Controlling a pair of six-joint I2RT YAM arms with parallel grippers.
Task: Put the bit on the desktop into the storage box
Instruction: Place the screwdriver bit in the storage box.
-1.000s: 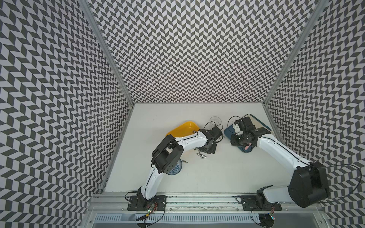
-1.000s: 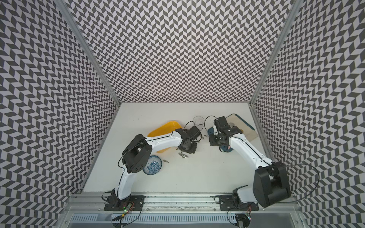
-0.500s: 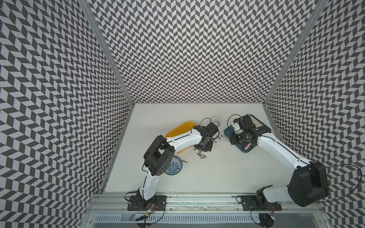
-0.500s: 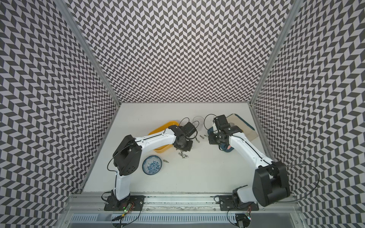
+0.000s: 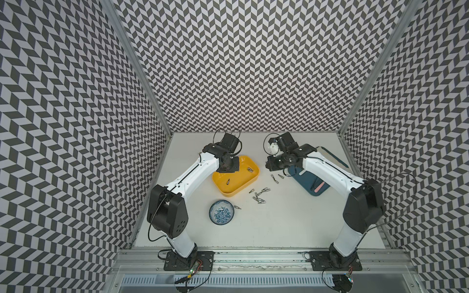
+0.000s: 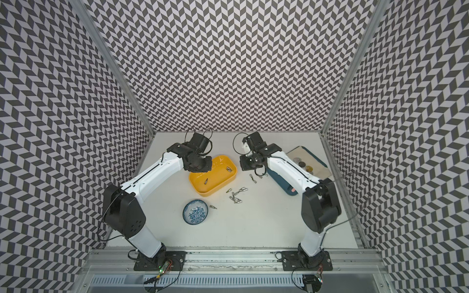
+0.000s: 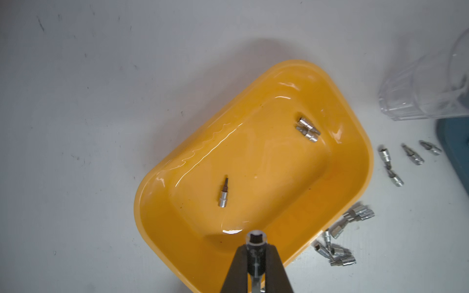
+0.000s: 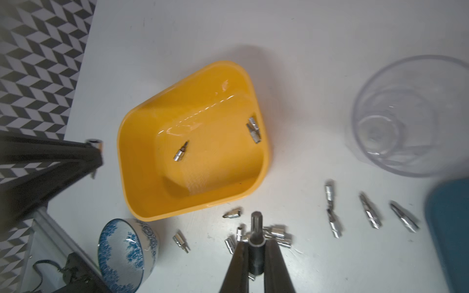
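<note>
Over the storage box's [image 7: 361,162] rim, the left tool [image 7: 255,250] pinched a bit [image 7: 255,238] lengthwise, hollow end sticking out. Beside the box, the right tool [image 8: 256,247] pinched another bit [image 8: 256,223] above loose bits [image 8: 276,232] on the open surface [image 8: 304,76].

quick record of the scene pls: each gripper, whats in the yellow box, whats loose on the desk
left gripper: shut on a bit, over the storage box
right gripper: shut on a second bit, raised beside the box
in box: lone bit, pair of bits
on desktop: cluster of bits beside the box, few bits near the blue board, single bit by the bowl
</note>
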